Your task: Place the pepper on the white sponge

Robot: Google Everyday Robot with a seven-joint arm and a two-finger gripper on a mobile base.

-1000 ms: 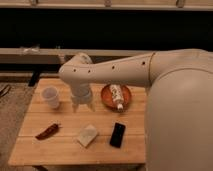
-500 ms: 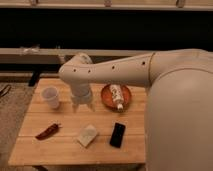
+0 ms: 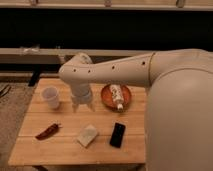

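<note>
Wooden table [image 3: 70, 150], the gripper [image 3: 83, 106] poised over its middle, jaws apart and empty.
The white sponge [image 3: 87, 135] sits just nearer; the pepper [image 3: 48, 131] lies near-left of the gripper, long axis slanting near-left to far-right.

One bench [image 3: 65, 150] carries one of each kind: one pepper [image 3: 48, 131], one white sponge [image 3: 87, 135], one black flat slab [image 3: 118, 135], one white cup [image 3: 50, 97], one orange plate [image 3: 106, 98], and one white bottle [image 3: 117, 96] lying in that plate. One hand [image 3: 82, 106] hangs with its fingers parted, just beside the cup, between cup and plate.
</note>
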